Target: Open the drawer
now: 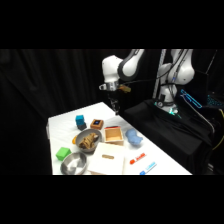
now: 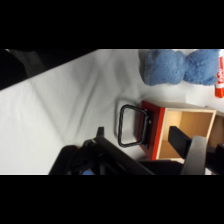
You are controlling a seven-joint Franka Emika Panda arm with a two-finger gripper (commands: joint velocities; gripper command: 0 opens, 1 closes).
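The drawer [image 1: 113, 134] is a shallow orange-brown wooden tray that stands pulled out from the pale cream box [image 1: 107, 159]. In the wrist view the drawer [image 2: 187, 131] shows its red front edge and a black loop handle [image 2: 132, 125]. My gripper [image 1: 116, 106] hangs above the table just beyond the drawer. In the wrist view my gripper [image 2: 140, 136] is open. One dark finger [image 2: 100, 133] shows left of the handle, and the other finger [image 2: 179, 140] shows over the tray's inside. Nothing is held.
A blue plush thing lies right of the drawer. A bowl with brown pieces [image 1: 88, 140], a metal bowl [image 1: 75, 164], a green block [image 1: 63, 153], a teal block [image 1: 80, 120] and an orange cube with blue top [image 1: 96, 123] stand to the left. A red marker [image 1: 137, 158] lies near the front.
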